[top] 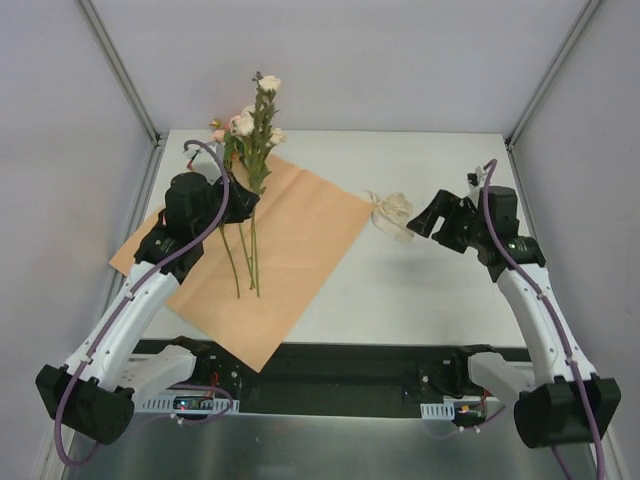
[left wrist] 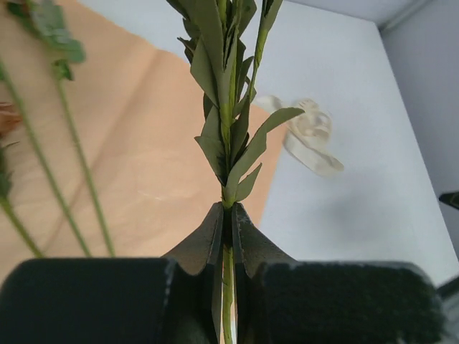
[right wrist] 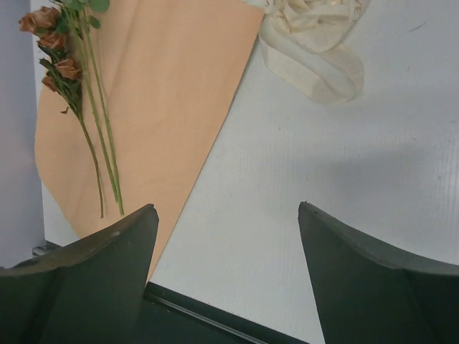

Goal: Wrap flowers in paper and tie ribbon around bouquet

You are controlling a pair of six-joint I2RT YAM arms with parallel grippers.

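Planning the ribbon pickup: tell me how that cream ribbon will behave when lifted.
The ribbon lies in loose crumpled loops on the table, so it is probably limp and will sag and unfurl. It looks thin, so likely light; the right end effector may catch only one loop.

Pretty plain setup: the worktop (top: 430,290) was flat white, boxed in by pale grey walls (top: 340,60) at the back and both sides. Slanted metal posts (top: 120,70) ran up the rear corners. Lighting was soft and even.
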